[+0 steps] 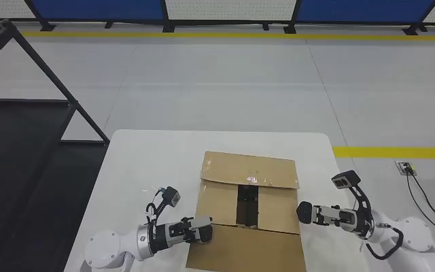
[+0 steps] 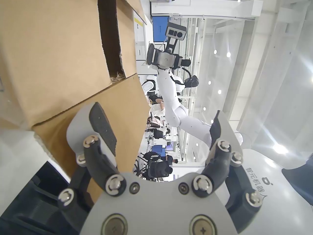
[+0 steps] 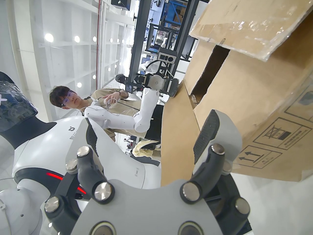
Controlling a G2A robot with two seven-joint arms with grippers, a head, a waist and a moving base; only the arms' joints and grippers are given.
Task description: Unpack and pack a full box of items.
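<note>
Sitting in the middle of the white table (image 1: 149, 170) is a big brown cardboard box (image 1: 272, 204). Its top flaps are partly shut, with a dark gap (image 1: 248, 204) between the two side flaps. The gap is too dark to see what is inside the box. The far flap (image 1: 248, 170) is lifted up and has shiny clear tape on it. The near end of the box is cut off by the bottom edge of the top view.

The left gripper (image 1: 202, 231) is at the left side of the box, low and near its front corner. Its own camera shows its two fingers spread wide apart, with nothing between them. One finger pad (image 2: 102, 125) is just beside the brown box wall (image 2: 49, 50). I cannot tell if it is touching.

The right gripper (image 1: 304, 211) is at the right side of the box, about halfway along. Its fingers are spread wide too, and it holds nothing. One finger (image 3: 212, 133) is very close to the box wall (image 3: 244, 86), where there are some printed marks. Part of that wall is hidden behind the finger, so I cannot tell if they touch.

Each wrist camera also shows the other arm far off on the other side of the box.
</note>
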